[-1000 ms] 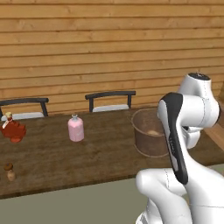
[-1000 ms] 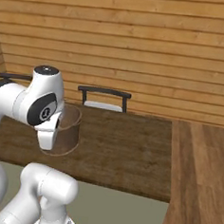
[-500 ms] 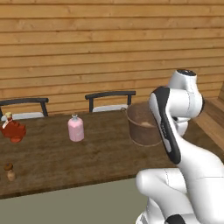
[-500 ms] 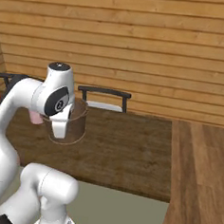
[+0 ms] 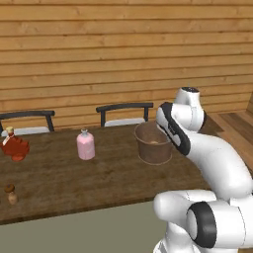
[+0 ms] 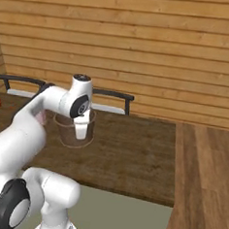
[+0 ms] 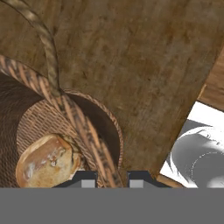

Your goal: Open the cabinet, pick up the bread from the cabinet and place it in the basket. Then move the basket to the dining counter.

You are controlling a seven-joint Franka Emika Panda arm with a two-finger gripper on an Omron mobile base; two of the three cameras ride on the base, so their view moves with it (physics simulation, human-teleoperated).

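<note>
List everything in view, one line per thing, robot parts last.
basket: one, brown wicker, held above the dining counter, its rim between the gripper's fingers.
bread: one, golden-brown loaf, inside the basket.
dining counter: one, dark brown wood grain, across the foreground.
bottle: one, pink, on the counter left of the basket.
red object: one, at the counter's left end.
small brown item: one, near the counter's front left edge.
chairs: two, dark-framed, behind the counter.
gripper: one, dark fingertips, at the basket's rim.
</note>
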